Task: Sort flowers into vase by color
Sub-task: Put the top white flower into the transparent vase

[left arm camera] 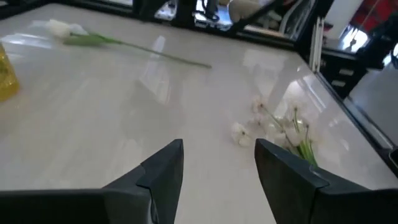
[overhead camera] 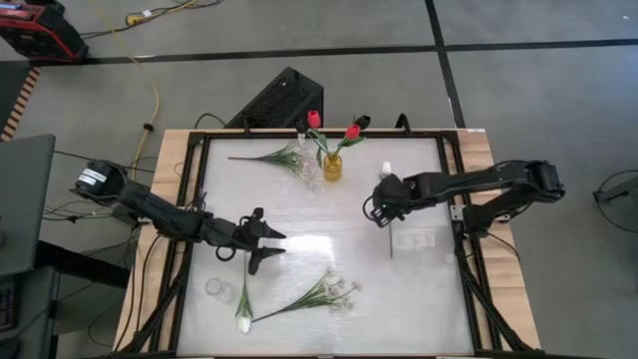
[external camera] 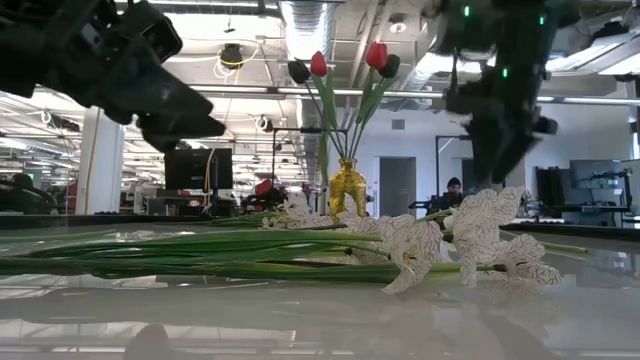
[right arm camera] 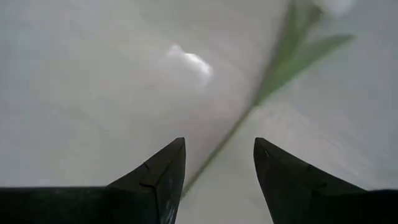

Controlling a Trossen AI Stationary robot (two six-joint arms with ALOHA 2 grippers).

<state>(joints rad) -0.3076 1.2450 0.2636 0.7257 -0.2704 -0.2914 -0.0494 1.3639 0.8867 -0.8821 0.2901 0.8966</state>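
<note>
A yellow vase (overhead camera: 332, 166) at the table's far middle holds two red tulips (overhead camera: 314, 120), upright on their stems. A white tulip (overhead camera: 386, 171) lies flat right of it, its stem (right arm camera: 217, 149) running toward the near edge. My right gripper (overhead camera: 382, 211) hangs open just above that stem, pointing down, one finger on each side, touching nothing. My left gripper (overhead camera: 271, 245) stands open at the middle left, level and above the table, facing a white blossom spray (left arm camera: 280, 127). A second spray (overhead camera: 282, 157) lies by the vase, and another white tulip (overhead camera: 244, 321) lies near left.
A clear glass vessel (overhead camera: 214, 287) sits near the front left. A dark frame (overhead camera: 194, 199) borders the white tabletop. Bare table lies between the two grippers.
</note>
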